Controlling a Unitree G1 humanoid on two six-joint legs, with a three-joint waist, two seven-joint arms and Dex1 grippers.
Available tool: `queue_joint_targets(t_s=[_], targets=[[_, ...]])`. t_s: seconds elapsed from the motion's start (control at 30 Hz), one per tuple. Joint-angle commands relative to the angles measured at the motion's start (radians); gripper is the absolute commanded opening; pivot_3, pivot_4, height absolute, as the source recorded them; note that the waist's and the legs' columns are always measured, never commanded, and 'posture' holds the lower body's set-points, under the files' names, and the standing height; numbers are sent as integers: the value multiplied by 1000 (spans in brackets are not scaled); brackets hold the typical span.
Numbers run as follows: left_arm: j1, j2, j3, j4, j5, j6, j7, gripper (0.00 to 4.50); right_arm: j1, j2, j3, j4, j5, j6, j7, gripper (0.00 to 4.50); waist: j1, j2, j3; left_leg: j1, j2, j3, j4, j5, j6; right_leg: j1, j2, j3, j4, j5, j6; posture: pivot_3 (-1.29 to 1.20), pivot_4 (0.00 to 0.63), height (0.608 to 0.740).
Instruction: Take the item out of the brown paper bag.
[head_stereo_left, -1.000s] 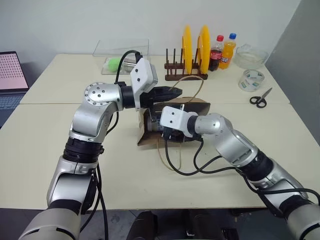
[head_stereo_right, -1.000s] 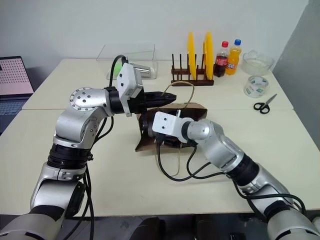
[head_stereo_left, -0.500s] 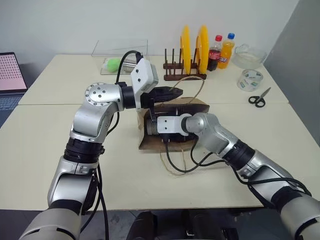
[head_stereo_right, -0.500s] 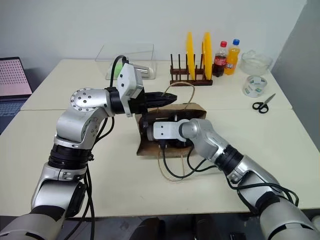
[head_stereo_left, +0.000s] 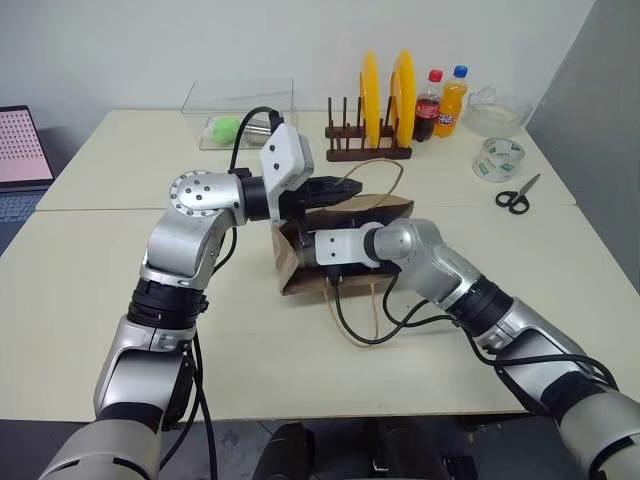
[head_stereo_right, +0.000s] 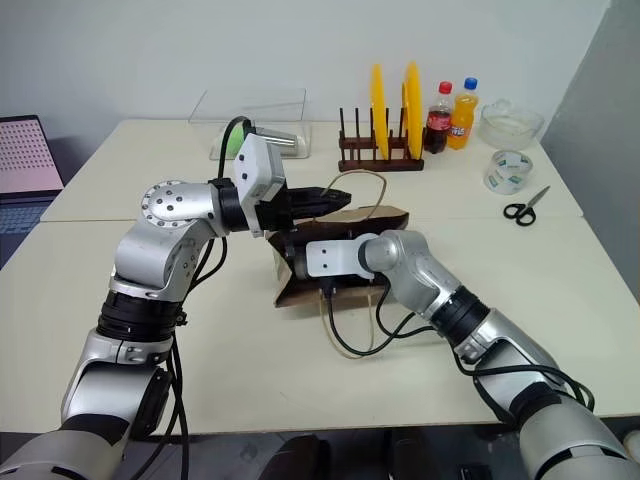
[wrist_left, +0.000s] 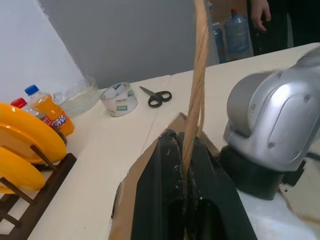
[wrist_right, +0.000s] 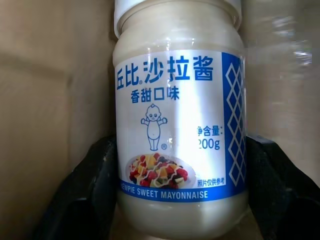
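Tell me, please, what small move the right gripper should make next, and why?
Probably lift the right gripper a little: inside the creased brown paper bag its fingers flank the white mayonnaise jar, while the left gripper, pinching a tan cord handle, holds the bag open.

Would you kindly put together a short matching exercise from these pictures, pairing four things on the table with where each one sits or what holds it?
Things:
1. cord handle
2. mayonnaise jar
3. yellow plates
4. scissors

Places or states:
A. upright in the wooden rack
B. lying flat near the tape roll
C. pinched in the left gripper
D. inside the brown paper bag, between the right gripper's fingers

Pairs: 1-C, 2-D, 3-A, 4-B
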Motion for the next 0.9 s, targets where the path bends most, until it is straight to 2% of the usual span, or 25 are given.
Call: queue_joint_targets(t_s=[0.03, 0.27, 0.63, 0.77, 0.9], targets=[[-21, 7, 25, 26, 19, -40, 24, 0, 2, -31, -75, -191, 25, 27, 68, 3036, 0, 0, 0, 0, 0, 0, 0, 0, 0, 0, 0, 0, 0, 0, 0, 0, 150, 740], [-36, -2, 19, 85, 43, -94, 34, 0, 54, -142, -154, -387, 72, 44, 170, 3036, 1, 0, 0, 0, 0, 0, 0, 0, 0, 1, 0, 0, 0, 0, 0, 0, 150, 740], [-42, -15, 7, 143, 67, -144, 40, 0, 140, -311, -401, -544, 343, 3, 293, 3036, 2, 0, 0, 0, 0, 0, 0, 0, 0, 1, 0, -1, 0, 0, 0, 0, 150, 740], [-35, -16, 8, 145, 74, -154, 41, 0, 199, -387, -608, -630, 508, 168, 307, 3036, 4, -1, 0, 0, 0, 0, 0, 0, 0, 1, 0, -1, -1, 0, 0, 0, 150, 740], [-26, -14, 10, 138, 74, -157, 39, 0, 262, -503, -746, -615, 533, 228, 273, 3036, 11, -1, 0, 0, 0, 0, 0, 0, 0, 2, -1, -1, -1, 0, 0, 0, 150, 740]])
